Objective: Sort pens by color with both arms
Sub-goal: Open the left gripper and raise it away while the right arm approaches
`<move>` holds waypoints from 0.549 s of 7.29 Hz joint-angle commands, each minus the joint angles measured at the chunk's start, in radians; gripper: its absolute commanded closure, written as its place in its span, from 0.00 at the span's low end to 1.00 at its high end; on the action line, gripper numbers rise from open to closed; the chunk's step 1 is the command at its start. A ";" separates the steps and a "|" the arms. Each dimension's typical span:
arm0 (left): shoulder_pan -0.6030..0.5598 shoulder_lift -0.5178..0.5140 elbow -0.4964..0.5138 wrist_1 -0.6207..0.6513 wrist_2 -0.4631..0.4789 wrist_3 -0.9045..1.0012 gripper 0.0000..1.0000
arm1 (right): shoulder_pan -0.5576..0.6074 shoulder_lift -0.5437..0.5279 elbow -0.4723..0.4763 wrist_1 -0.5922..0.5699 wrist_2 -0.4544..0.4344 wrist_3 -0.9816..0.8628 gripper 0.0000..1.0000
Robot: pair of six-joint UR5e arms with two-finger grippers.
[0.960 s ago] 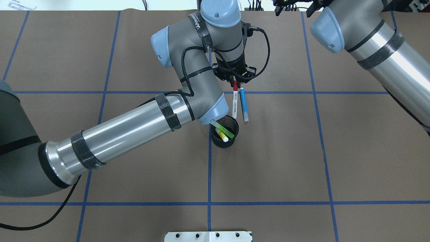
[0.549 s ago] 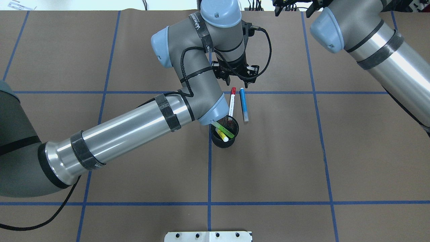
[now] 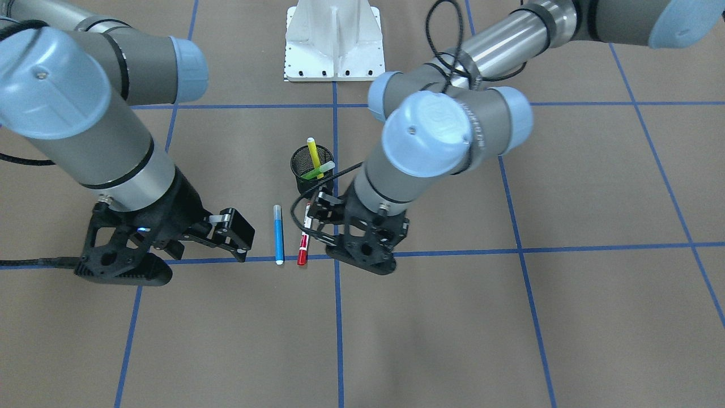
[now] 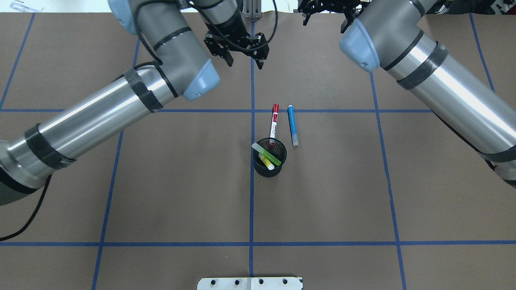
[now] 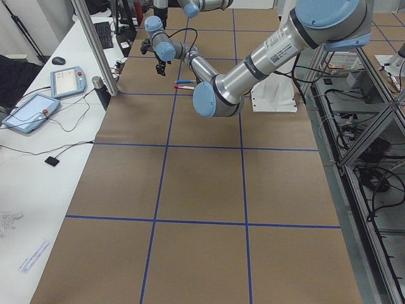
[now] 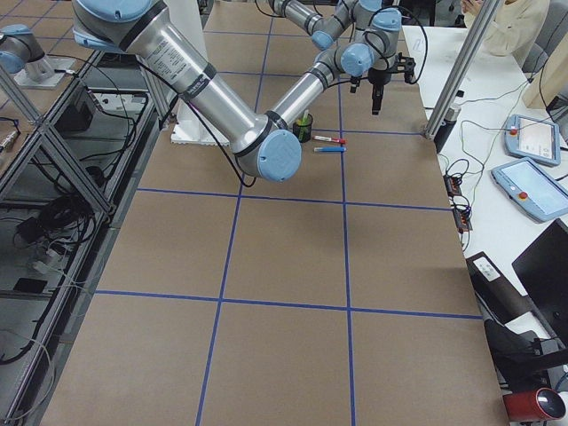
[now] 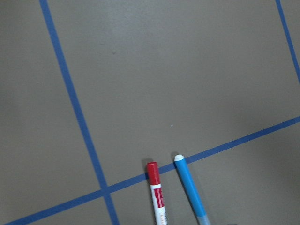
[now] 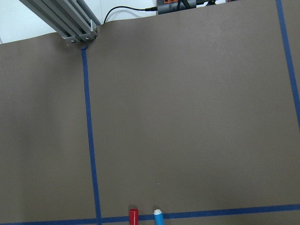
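The red-capped pen [image 4: 274,120] and the blue pen [image 4: 293,125] lie side by side on the brown table, just beyond the black mesh cup [image 4: 269,165]. The red pen's white end reaches the cup's rim. The lime green pen [image 4: 267,154] and the yellow pen [image 4: 266,162] stand slanted in the cup. My left gripper [image 4: 245,61] is open and empty, raised over the far table, beyond the red pen. My right gripper [image 4: 325,22] is open and empty at the far edge. The left wrist view shows the red pen [image 7: 157,197] and the blue pen [image 7: 190,190] below it.
Blue tape lines [image 4: 252,201] divide the table into squares. The white pedestal base [image 4: 250,283] stands at the near edge. An aluminium post [image 8: 70,23] stands at the far edge. Operator tablets [image 6: 541,191] lie beyond the table.
My left gripper let go of the red pen's cap, opened and drew up and away toward the far edge. The red pen now lies on the table. My right arm shifted left.
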 commanded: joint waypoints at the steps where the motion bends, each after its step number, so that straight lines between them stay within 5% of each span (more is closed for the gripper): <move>1: -0.086 0.152 -0.096 0.002 -0.087 0.137 0.12 | -0.071 0.066 -0.034 -0.127 -0.020 0.141 0.02; 2: -0.105 0.233 -0.159 0.002 -0.097 0.183 0.12 | -0.091 0.161 -0.084 -0.263 -0.020 0.158 0.02; 4: -0.149 0.308 -0.209 0.004 -0.123 0.218 0.12 | -0.169 0.200 -0.093 -0.342 -0.021 0.303 0.02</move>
